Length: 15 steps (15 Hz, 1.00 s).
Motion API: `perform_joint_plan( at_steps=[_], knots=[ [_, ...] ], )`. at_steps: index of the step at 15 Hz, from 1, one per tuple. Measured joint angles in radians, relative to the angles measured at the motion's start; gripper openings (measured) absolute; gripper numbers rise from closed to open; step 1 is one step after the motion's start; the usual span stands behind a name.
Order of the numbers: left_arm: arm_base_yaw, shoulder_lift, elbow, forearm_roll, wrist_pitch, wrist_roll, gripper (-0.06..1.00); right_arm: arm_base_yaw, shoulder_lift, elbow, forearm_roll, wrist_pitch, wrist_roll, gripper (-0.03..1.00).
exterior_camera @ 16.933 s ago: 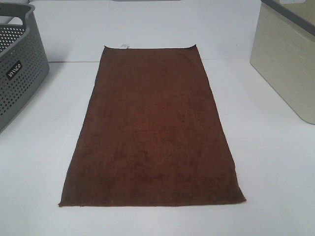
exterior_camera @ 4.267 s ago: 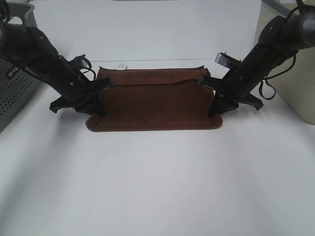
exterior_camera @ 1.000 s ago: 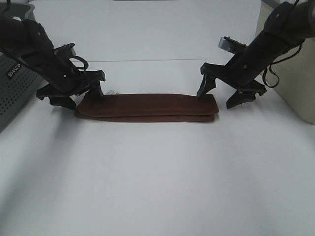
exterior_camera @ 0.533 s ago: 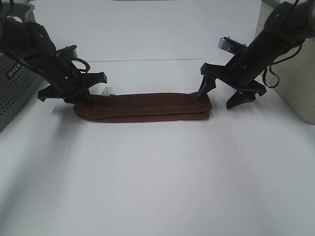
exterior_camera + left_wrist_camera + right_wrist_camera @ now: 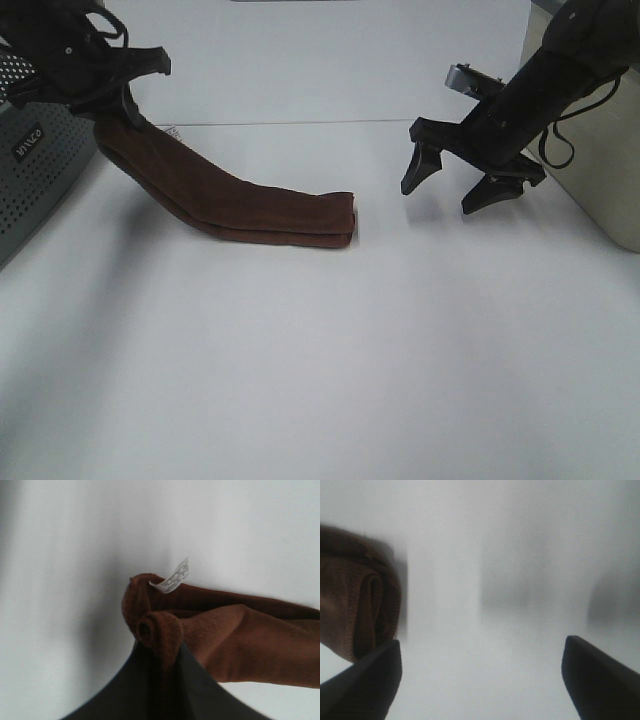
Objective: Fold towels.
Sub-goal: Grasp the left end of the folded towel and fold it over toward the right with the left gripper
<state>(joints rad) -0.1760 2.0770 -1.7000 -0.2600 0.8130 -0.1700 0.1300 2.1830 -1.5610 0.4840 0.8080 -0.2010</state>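
Towel (image 5: pixel 268 208) end now aloft inside tight left claw (image 5: pixel 120 108)

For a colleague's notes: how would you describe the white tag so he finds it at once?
On the white table, find the folded brown towel. Follow it up to the left hand; the tag there is its only white, printed part.

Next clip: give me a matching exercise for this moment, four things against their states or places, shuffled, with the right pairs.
Things
1. left gripper
2. right gripper
3. towel
4. grey perforated basket

States or places
A. open, holding nothing, above the table
B. folded into a strip, one end raised, the other on the table
C. shut on one end of the towel
D. standing at the left edge of the exterior view

Pairs: 1-C, 2-A, 3-B, 4-D
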Motion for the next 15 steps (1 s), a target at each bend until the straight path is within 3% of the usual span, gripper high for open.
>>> perform_joint_plan(
  at_steps=[1,2,3,11,13,15],
  knots=[
    [0.0,0.0,0.0,0.0,0.0,0.0,0.08,0.0,0.0,0.0,0.0,0.0,0.0,0.82],
    [-0.022,0.0,-0.022,-0.095,0.014,-0.001,0.08,0.0,-0.039,0.0,-0.001,0.016,0.0,0.82],
    [-0.052,0.0,-0.022,-0.114,0.01,-0.001,0.08,0.0,-0.056,0.0,0.0,0.027,0.0,0.82],
    [-0.297,0.181,-0.14,-0.178,-0.109,-0.127,0.11,0.0,-0.117,0.0,0.0,0.128,0.026,0.82],
    [-0.321,0.215,-0.169,-0.186,-0.134,-0.153,0.29,0.0,-0.117,0.0,0.0,0.132,0.026,0.82],
    [-0.344,0.224,-0.177,-0.206,-0.211,-0.178,0.55,0.0,-0.117,0.0,0.0,0.141,0.027,0.82]
  ],
)
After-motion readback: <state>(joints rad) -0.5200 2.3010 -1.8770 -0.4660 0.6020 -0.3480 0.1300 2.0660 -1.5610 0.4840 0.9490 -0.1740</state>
